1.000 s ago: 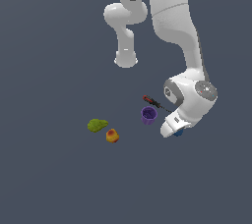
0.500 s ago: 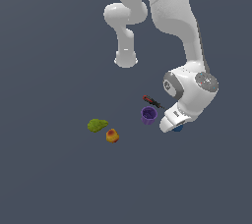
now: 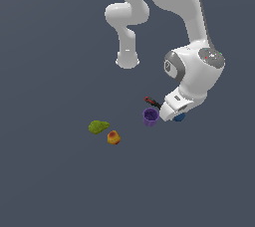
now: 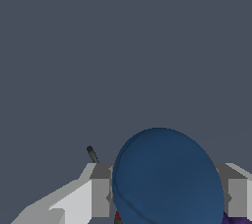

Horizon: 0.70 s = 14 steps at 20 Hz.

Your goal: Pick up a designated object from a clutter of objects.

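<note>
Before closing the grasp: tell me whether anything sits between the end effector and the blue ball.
Nothing visible does. In the wrist view the blue ball sits directly between the end effector fingers. The purple cup stands close beside it, not between.

ball [image 3: 180, 117] under the gripper [image 3: 175, 113], between its fingers [image 4: 101, 191] | cup [image 3: 150, 116] just beside ball, on exterior view's left | screwdriver [image 3: 152, 102] close to cup, behind it | lumpy fruit [image 3: 98, 126] and round fruit [image 3: 113, 137] close together, well apart to cup's left

A plain, evenly lit slate-grey floor [image 3: 55, 181] fills everything.
</note>
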### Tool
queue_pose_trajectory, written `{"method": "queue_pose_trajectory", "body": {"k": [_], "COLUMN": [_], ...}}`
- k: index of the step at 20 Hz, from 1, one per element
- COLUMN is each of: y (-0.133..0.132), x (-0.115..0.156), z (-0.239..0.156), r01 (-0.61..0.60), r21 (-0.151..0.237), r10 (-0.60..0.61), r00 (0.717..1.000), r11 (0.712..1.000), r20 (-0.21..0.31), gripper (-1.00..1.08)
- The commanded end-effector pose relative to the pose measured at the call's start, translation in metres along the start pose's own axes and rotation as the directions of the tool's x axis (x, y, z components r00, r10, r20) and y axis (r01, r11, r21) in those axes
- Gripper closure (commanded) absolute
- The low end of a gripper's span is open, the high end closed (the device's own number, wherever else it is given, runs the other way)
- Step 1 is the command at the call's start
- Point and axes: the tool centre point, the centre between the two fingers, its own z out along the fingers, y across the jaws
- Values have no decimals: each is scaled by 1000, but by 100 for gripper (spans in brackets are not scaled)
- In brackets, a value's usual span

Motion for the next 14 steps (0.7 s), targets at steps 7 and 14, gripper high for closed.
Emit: {"method": "queue_pose_trajectory", "body": {"k": [7, 14], "y": [5, 9], "x": [-33, -61], "z": [-74, -140], "r01": [0, 1], "r21": [0, 2], "r10": [0, -1], "r00": [1000, 1000], "r11": [1000, 1000], "r20": [-1, -2], "gripper": [108, 108]}}
